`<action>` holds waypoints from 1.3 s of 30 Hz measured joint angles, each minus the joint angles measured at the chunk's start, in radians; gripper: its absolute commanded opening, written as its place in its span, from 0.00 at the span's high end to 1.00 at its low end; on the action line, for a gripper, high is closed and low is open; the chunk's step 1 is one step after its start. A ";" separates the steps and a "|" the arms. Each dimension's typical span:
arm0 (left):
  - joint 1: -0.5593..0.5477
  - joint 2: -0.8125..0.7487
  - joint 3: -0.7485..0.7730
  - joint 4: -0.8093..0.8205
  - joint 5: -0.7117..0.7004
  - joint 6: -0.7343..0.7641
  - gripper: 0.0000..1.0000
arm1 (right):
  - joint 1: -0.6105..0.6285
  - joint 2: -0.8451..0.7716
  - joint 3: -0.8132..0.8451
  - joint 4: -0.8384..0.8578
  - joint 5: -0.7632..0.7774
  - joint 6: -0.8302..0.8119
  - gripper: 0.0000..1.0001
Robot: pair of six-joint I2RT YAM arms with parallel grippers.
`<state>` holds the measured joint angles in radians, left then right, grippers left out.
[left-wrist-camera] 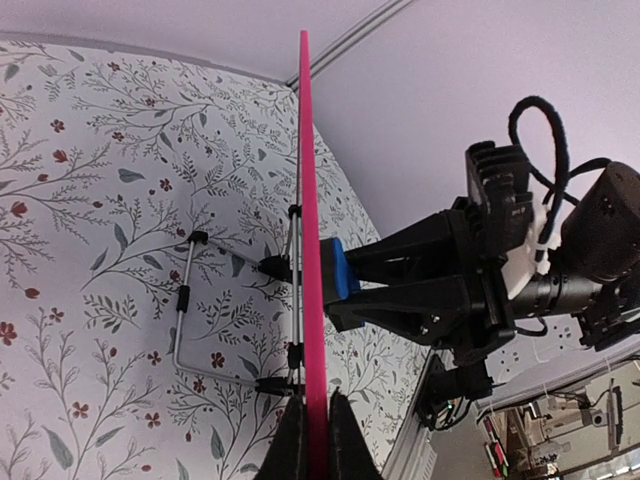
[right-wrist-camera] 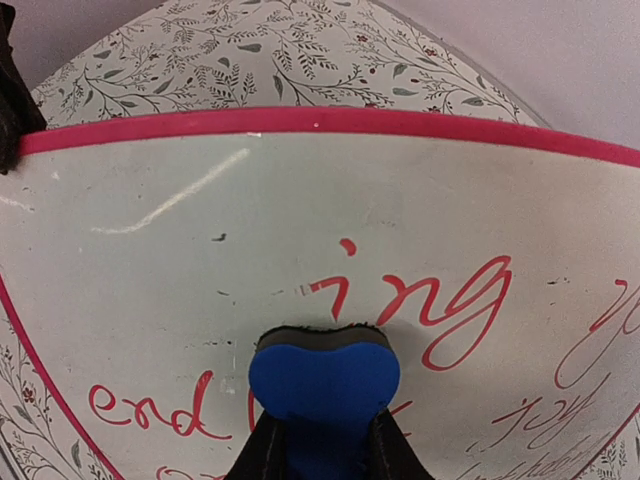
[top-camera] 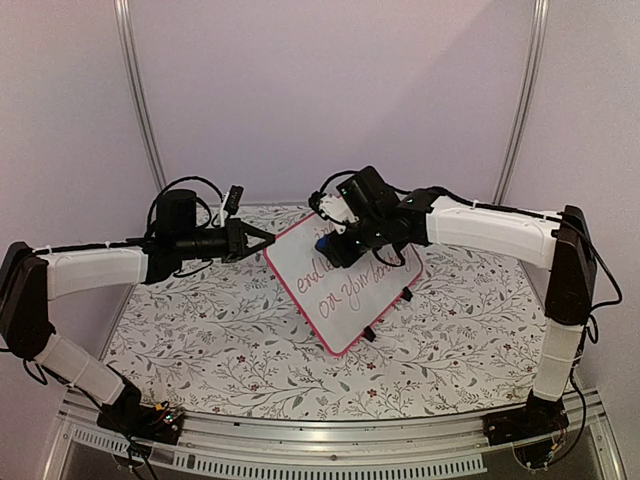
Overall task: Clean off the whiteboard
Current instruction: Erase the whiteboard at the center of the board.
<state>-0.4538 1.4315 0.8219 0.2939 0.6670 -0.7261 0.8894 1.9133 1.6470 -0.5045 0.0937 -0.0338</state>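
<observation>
The whiteboard [top-camera: 345,295] has a pink-red frame and stands tilted at the middle of the table, with red handwriting on its face [right-wrist-camera: 300,200]. My left gripper [top-camera: 262,240] is shut on its left edge. In the left wrist view the frame [left-wrist-camera: 305,200] runs edge-on between the black fingertips of that gripper [left-wrist-camera: 318,425]. My right gripper [right-wrist-camera: 322,428] is shut on a blue eraser [right-wrist-camera: 322,380], whose dark felt presses against the board just under the letters "ing". The eraser [top-camera: 325,243] sits at the board's upper part, and it also shows touching the face in the left wrist view [left-wrist-camera: 340,270].
A floral cloth [top-camera: 230,340] covers the table. The board's wire stand [left-wrist-camera: 185,300] with black clips props it from behind. Two metal posts [top-camera: 140,100] rise at the back against a pale wall. An aluminium rail [top-camera: 330,440] runs along the near edge.
</observation>
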 measured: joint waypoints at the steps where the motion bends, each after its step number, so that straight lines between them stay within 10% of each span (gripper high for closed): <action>1: 0.000 0.000 0.000 0.000 -0.003 0.000 1.00 | 0.000 0.004 0.004 -0.001 0.000 0.000 0.95; 25: -0.002 0.000 0.000 0.002 0.002 0.000 1.00 | -0.013 0.064 0.145 0.026 0.032 -0.013 0.96; 39: -0.002 0.000 0.000 -0.003 0.000 0.000 1.00 | -0.015 -0.027 -0.098 0.203 0.027 -0.001 0.96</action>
<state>-0.4553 1.4315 0.8219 0.2905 0.6666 -0.7261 0.8745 1.8862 1.5494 -0.3012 0.1211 -0.0345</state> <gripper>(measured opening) 0.030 0.213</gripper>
